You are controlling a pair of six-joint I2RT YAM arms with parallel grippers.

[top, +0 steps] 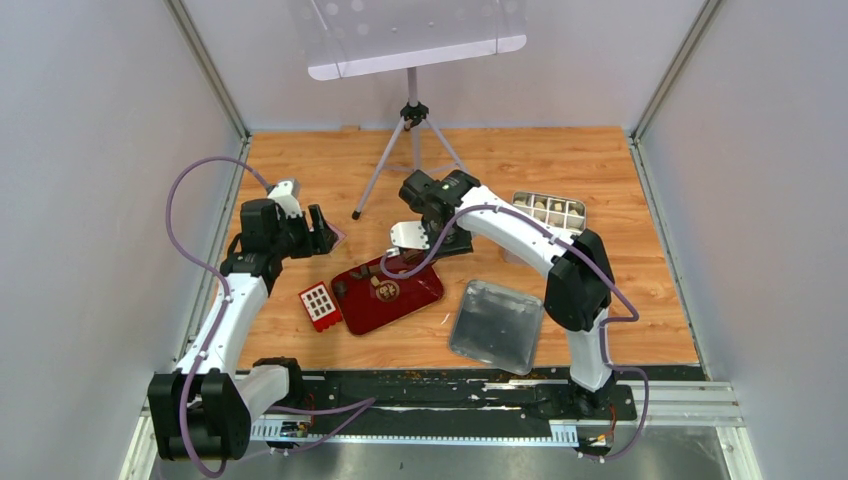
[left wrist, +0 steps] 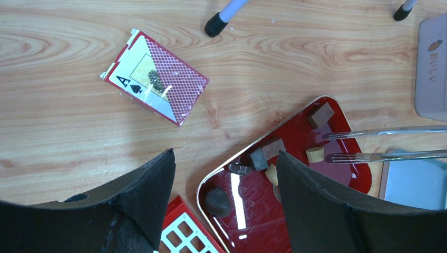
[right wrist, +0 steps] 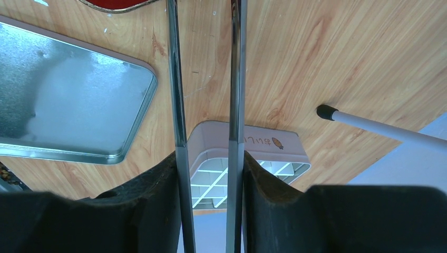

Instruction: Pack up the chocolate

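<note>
Toward the near edge of the desk [top: 600,170], a little left of its middle, the chocolate [top: 384,290] is lying scattered on a red tray [top: 362,318] as I am running the rig from afar. My left wrist camera is showing brown blocks [left wrist: 320,114], a cream piece [left wrist: 315,154] and darker lumps [left wrist: 216,201] spread loosely over the glossy red surface [left wrist: 253,211].

My right tool [top: 425,240] is reaching over the tray's far side and is clamping a pair of metal tongs [right wrist: 176,79], its pads [right wrist: 158,179] pressing both blades inward. The forked tips [left wrist: 342,156] are hanging over the tray just beside the cream piece; whether they are touching it I cannot tell.

My left tool [top: 325,232] is hanging above the desk on the left-edge side of the tray, jaws standing wide with nothing between them.

A divided pale box [top: 548,211] is sitting toward the right edge, and a few brownish pieces are showing in its compartments. A shallow metal tin [top: 497,325] is lying near the near edge, right of the tray. A small red box with a white grid [top: 319,305] is resting just beside the tray's left rim, a deck of playing cards [left wrist: 155,84] is lying nearer the left edge, and a tripod [top: 410,130] is standing by the far edge.
</note>
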